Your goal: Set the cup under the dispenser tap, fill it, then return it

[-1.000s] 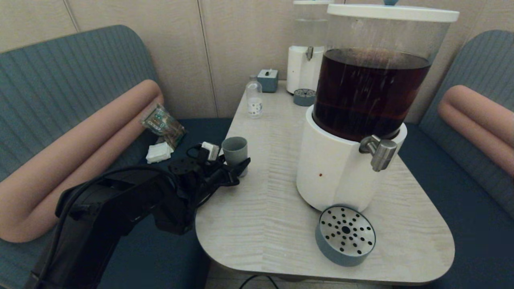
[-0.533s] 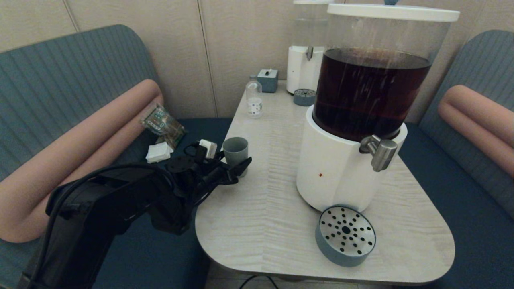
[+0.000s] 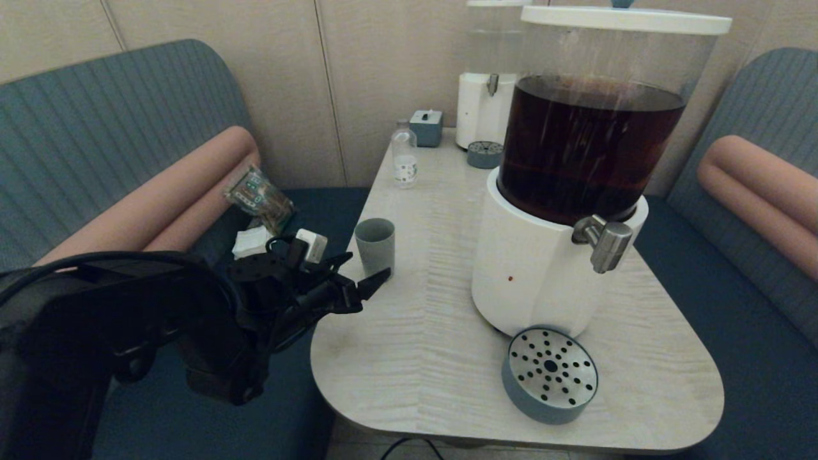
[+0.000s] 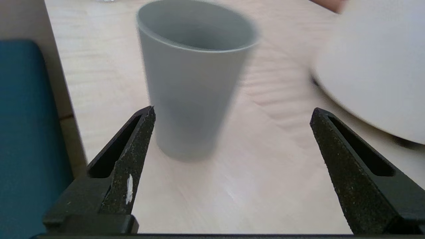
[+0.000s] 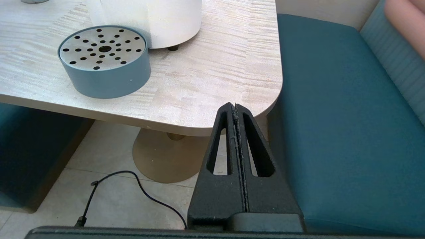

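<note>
The grey-blue cup [image 3: 375, 246] stands upright on the pale table [image 3: 415, 345] near its left edge, a short way left of the dispenser. In the left wrist view the cup [image 4: 196, 76] is just beyond the fingertips, close to one finger. My left gripper [image 3: 365, 268] is open and holds nothing, a little short of the cup on my side; its wide gap [image 4: 232, 112] frames bare table. The brushed-steel dispenser tap [image 3: 604, 241] sticks out of the white base under the dark brown liquid. My right gripper [image 5: 235, 106] is shut and empty, parked low by the table's near right corner.
A round grey drip tray [image 3: 549, 374] with a perforated top sits before the dispenser's base. At the back stand a clear-tank dispenser [image 3: 489, 96], a second small tray [image 3: 484, 154], a small bottle [image 3: 404, 156] and a grey-blue box [image 3: 426, 128]. Teal benches flank the table.
My left gripper, which had its fingers round the cup, has drawn back toward me and to the left. The cup stays standing where it was.
</note>
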`<state>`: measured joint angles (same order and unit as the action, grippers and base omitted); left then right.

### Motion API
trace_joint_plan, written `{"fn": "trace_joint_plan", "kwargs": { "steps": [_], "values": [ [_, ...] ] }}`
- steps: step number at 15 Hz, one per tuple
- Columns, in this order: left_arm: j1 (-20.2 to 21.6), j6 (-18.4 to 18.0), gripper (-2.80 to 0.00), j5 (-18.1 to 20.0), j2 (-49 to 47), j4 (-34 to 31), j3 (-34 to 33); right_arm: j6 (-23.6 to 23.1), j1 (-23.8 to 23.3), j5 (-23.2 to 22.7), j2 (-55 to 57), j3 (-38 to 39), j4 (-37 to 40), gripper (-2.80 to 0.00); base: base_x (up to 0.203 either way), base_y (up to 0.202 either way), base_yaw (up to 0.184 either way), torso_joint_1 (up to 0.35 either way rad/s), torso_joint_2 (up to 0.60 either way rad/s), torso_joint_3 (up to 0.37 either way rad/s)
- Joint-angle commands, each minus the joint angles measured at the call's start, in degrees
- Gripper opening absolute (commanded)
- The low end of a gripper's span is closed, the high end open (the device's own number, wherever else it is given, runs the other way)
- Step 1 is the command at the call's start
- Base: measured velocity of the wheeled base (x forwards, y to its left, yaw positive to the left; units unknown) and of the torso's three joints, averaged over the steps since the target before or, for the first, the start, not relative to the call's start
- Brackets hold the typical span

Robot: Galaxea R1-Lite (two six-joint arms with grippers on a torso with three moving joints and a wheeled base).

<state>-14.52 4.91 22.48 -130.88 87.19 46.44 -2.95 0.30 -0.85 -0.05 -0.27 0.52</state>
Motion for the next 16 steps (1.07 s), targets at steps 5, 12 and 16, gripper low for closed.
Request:
{"fn": "trace_joint_plan", "kwargs": {
  "steps": [5, 12, 16],
  "values": [
    [0.0, 0.0, 0.00, 0.5, 23.2, 0.5, -19.6, 0.0, 0.0, 0.0, -0.1, 0.0, 0.0, -2.80, 0.000, 0.000, 0.000, 0.000, 0.00, 0.000],
    [0.1, 1.8, -2.80, -4.8, 51.0, -1.1, -31.1, 0.0, 0.0, 0.0, -0.1, 0.0, 0.0, -2.80, 0.000, 0.000, 0.000, 0.000, 0.00, 0.000],
    [2.9, 4.1, -2.80, -11.6, 63.7, -4.2, -34.3, 0.0, 0.0, 0.0, -0.1, 0.0, 0.0, -2.80, 0.000, 0.000, 0.000, 0.000, 0.00, 0.000]
  ]
}}
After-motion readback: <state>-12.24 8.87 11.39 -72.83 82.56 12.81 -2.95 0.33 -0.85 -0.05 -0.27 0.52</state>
